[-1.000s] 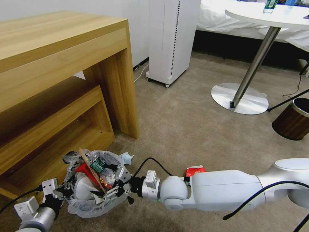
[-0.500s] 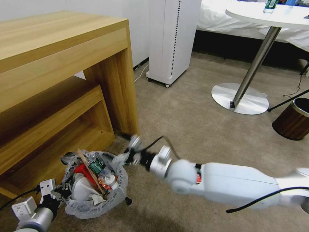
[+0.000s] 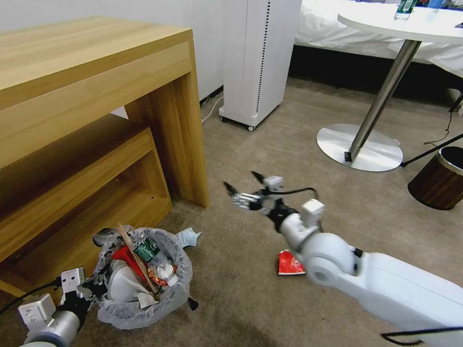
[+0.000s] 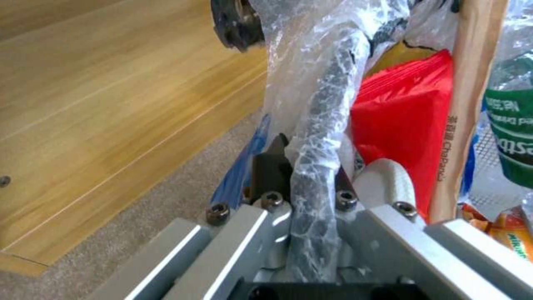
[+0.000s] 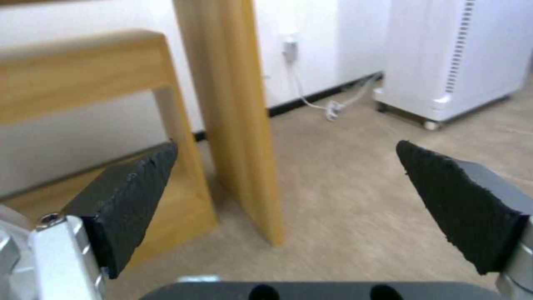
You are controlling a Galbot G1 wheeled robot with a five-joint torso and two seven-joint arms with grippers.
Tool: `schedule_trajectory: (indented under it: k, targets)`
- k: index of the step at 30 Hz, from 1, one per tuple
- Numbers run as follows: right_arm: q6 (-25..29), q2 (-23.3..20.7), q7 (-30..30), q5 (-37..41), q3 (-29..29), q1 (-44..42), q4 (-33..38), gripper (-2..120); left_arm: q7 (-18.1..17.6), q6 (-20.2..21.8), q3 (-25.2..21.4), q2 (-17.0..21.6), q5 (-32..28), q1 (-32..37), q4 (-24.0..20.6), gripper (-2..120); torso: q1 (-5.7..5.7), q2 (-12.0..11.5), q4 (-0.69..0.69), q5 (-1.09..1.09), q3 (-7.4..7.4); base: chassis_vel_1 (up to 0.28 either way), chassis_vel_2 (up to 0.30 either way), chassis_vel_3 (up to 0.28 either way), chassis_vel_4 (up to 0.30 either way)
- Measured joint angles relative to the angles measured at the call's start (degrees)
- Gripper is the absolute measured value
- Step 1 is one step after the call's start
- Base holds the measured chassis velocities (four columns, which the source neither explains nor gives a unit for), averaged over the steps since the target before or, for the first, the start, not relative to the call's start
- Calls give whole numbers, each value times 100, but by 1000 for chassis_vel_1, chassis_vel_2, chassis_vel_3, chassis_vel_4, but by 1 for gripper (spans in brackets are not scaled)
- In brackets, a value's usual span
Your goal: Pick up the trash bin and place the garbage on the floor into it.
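Most of the garbage (image 3: 140, 267) already sits in the trash bin (image 3: 144, 308), whose bagged rim the left claw (image 4: 308, 166) pinches beside the wooden desk. One red wrapper (image 3: 290, 263) (plus a pale mask (image 3: 189, 237) at the bin's edge) remains on the floor (image 3: 289, 159). The right claw (image 3: 243, 185) hovers above the carpet, spread wide, holding nothing.
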Motion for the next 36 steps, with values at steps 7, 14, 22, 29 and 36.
schedule_trajectory:
  k: [7, 14, 22, 29, 36]
  targets:
    - [275, -571, -254, -295, 92, -426, -244, 100, 22, -61, -20, -80, 22, 41, -47, 1, 0, 0, 1, 0, 0, 0, 0, 0, 0]
    - [1167, -1169, -1444, -1224, -253, -705, -1007, 100, 35, -102, -21, -144, 28, 15, -59, 1, 0, 0, 1, 1, 0, 0, 0, 0, 0]
    - [2363, -1521, -2769, -2630, -354, -959, -2331, 100, 52, -169, -25, -183, 39, -3, -40, 1, 0, 0, 1, 1, 1, 0, 0, 0, 0]
    - [2898, -1167, -3479, -3123, -352, -735, -3471, 95, 91, -236, -9, -243, 93, 4, 25, 1, 0, 0, 2, -1, 0, 0, 0, 0, 0]
    - [3126, -468, -3757, -3511, -338, -623, -4833, 92, 99, -239, 44, -270, 136, -44, 105, 1, 0, -1, 1, 0, 1, 0, 0, 0, 0]
